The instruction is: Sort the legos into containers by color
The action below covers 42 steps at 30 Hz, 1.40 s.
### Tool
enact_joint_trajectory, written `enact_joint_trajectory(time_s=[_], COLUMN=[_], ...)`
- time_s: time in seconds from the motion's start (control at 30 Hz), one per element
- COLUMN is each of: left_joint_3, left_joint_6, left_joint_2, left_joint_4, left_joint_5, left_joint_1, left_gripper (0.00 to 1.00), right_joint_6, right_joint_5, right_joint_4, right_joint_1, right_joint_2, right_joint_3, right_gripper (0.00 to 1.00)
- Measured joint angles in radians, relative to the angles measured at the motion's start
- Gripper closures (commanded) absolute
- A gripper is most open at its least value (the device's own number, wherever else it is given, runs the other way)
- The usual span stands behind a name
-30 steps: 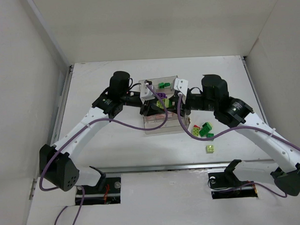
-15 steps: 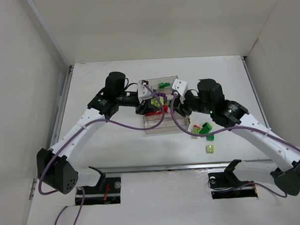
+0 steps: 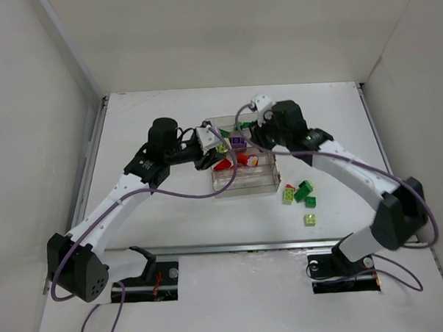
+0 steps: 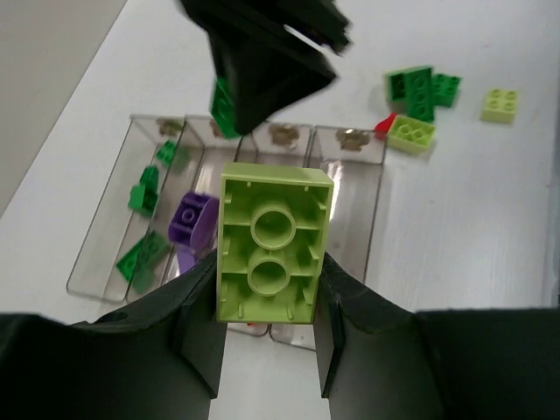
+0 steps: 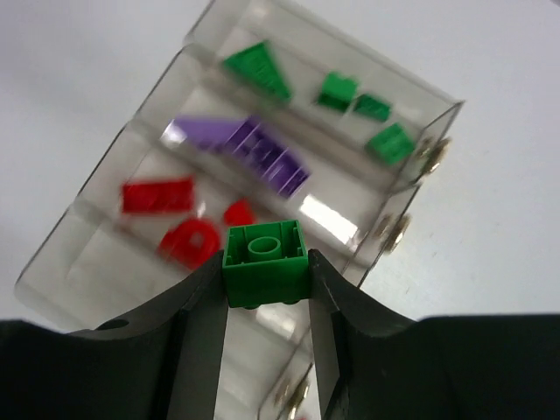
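Robot lab: white boxed-in table point(image 3: 172, 219)

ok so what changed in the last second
The right gripper swung from the tray's right side round to its far edge, a green brick between its fingers. The left gripper drew slightly left, holding a lime brick. The tray and the loose bricks to its right stayed put.

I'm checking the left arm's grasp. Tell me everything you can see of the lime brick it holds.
The lime brick is pale yellow-green glossy plastic, rectangular and whole. Its hollow underside faces the wrist camera, showing two round tubes in a row and small ribs on the inner walls. The left gripper clamps its two long sides. It hangs over the left side of the clear tray.
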Motion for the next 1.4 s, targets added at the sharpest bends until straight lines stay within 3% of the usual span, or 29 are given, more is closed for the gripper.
enact_joint_trajectory(time_s=[0.17,0.37,0.7,0.73,0.83,0.93,1.13,1.4], left_joint_3=[-0.086,-0.124,-0.132,-0.132,-0.132,-0.132,-0.132,-0.132], left_joint_6=[-0.037,-0.058,-0.077,-0.079,-0.082,-0.083,-0.069,0.112], left_joint_2=[-0.021,-0.036,-0.022,-0.019,-0.003,0.009,0.022,0.062], left_joint_4=[0.026,0.05,0.101,0.105,0.111,0.114,0.122,0.027], left_joint_5=[-0.156,-0.232,-0.248,-0.247,-0.246,-0.246,-0.235,-0.184], left_joint_1=[0.018,0.067,0.142,0.147,0.16,0.165,0.165,0.128], left_gripper=[1.0,1.0,1.0,1.0,1.0,1.0,1.0,1.0], right_joint_6=[0.153,0.238,0.304,0.313,0.337,0.354,0.382,0.397], right_joint_5=[0.13,0.29,0.36,0.361,0.361,0.361,0.361,0.375], right_joint_4=[0.03,-0.014,-0.056,-0.058,-0.065,-0.082,-0.129,-0.143], right_joint_1=[-0.07,-0.074,-0.074,-0.074,-0.074,-0.074,-0.074,-0.074], right_joint_2=[0.359,0.646,0.747,0.75,0.771,0.803,0.816,0.75], right_joint_3=[0.318,0.623,0.718,0.722,0.749,0.787,0.797,0.741], right_gripper=[1.0,1.0,1.0,0.96,0.66,0.44,0.16,0.14])
